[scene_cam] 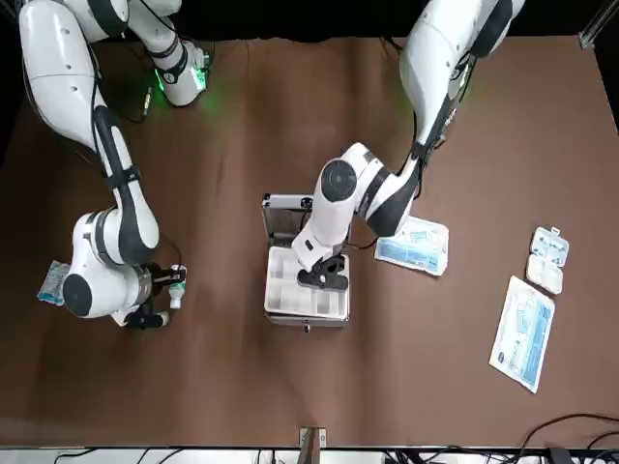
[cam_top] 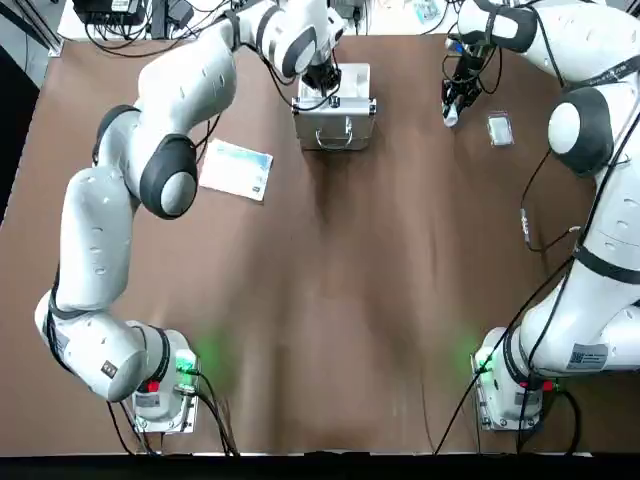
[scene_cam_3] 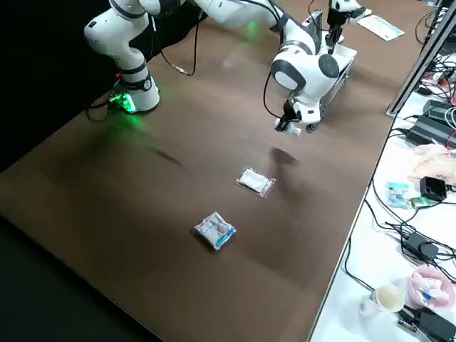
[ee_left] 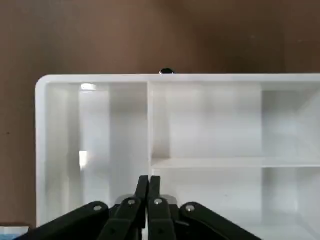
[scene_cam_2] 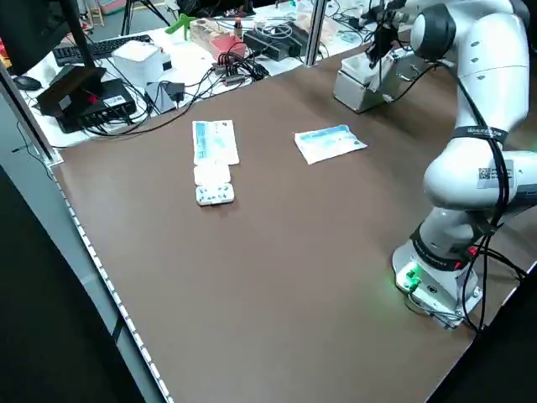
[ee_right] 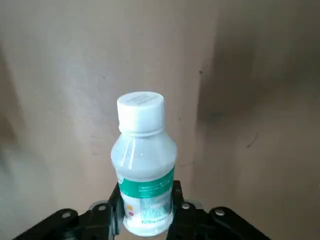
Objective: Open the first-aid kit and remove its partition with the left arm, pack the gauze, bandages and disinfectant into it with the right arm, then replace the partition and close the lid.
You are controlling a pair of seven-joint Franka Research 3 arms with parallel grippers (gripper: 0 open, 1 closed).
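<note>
Disinfectant (ee_right: 144, 165) on its side in right gripper (ee_right: 145, 210)

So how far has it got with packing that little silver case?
The first-aid kit stands open, its lid swung back. The white partition is still in it, with the left gripper shut on one of its dividers, apparently to lift it out. The right gripper holds the disinfectant above the table. The packets lie unpacked; packing, replacing the partition and closing remain.
</note>
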